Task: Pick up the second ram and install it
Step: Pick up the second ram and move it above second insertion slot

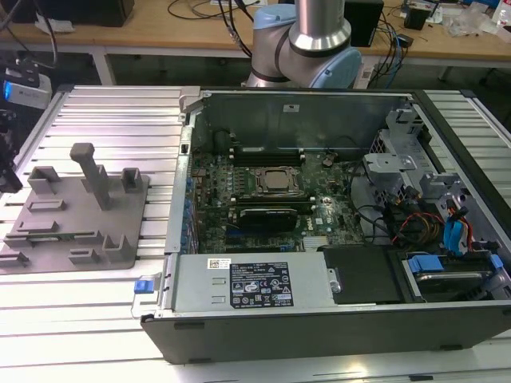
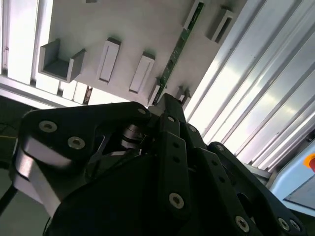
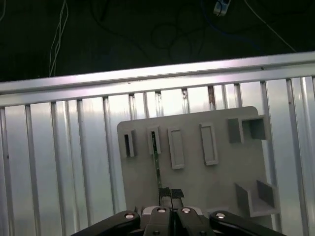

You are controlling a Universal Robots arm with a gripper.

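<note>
Second ram (image 3: 157, 164) is on the grey fixture plate (image 3: 197, 184), not in the PC. It's a thin green stick standing on edge, far end tucked in a small slotted block (image 3: 153, 141). In both wrist views the gripper (image 3: 171, 193) hangs right over the stick's near end, well above it. It's shut on nothing, not touching the stick.

The second wrist view shows the same stick (image 2: 179, 49) running off from the gripper (image 2: 167, 101) across the plate (image 2: 123, 24).

In the exterior view the plate (image 1: 72, 219) lies on the ribbed metal table (image 1: 120, 112), on the exterior view's left of the open PC case (image 1: 319, 319). The CPU socket (image 1: 275, 182) sits mid-board.
</note>
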